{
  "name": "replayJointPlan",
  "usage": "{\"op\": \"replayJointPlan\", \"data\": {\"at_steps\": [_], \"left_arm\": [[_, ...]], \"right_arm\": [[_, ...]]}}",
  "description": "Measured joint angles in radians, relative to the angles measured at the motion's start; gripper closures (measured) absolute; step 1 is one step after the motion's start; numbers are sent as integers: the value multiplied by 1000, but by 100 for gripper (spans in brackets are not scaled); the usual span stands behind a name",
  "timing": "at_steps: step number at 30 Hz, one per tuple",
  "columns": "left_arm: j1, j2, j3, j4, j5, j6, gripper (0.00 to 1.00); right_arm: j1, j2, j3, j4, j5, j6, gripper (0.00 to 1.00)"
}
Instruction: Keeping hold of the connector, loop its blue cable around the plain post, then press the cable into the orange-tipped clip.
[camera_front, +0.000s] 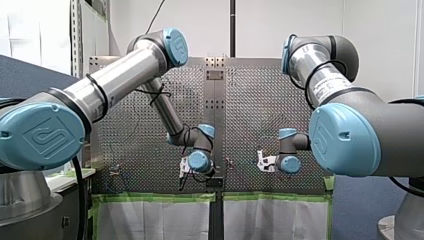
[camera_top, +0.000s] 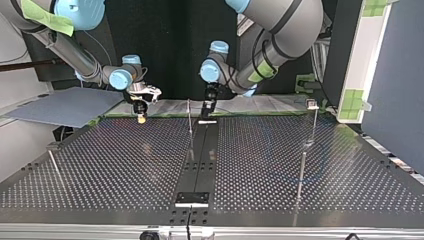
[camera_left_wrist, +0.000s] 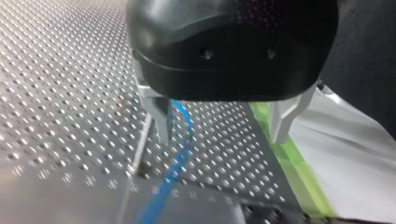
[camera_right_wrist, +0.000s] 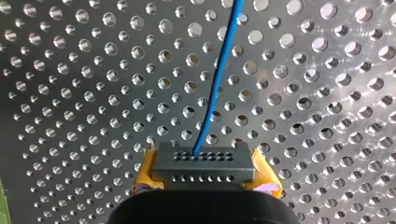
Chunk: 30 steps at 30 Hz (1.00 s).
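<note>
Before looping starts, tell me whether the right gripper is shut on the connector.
The right gripper is shut: its yellow pads clamp both ends of the connector, blue cable leading ahead.

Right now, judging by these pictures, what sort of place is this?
Probably a robotics test laboratory: my left arm and my right arm reach over a perforated metal table fitted with thin posts, and green tape marks its edge.
</note>
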Motion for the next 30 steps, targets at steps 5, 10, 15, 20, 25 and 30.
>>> {"op": "replayJointPlan", "data": {"at_steps": [5,10,15,20,25,30], "left_arm": [[-21,24,-1,-6,-7,6,0],[-42,28,-12,-11,-9,14,0],[-66,29,-32,-8,-22,25,0],[-88,36,-36,-1,-32,27,0],[-101,46,-35,6,-32,27,0],[-109,48,-35,6,-34,25,0]], "right_arm": [[0,0,0,5,0,0,100],[0,0,0,7,0,0,100],[0,0,0,7,1,1,100],[0,0,0,7,0,2,100],[0,0,0,8,0,1,100],[0,0,0,8,-1,3,100]]}}
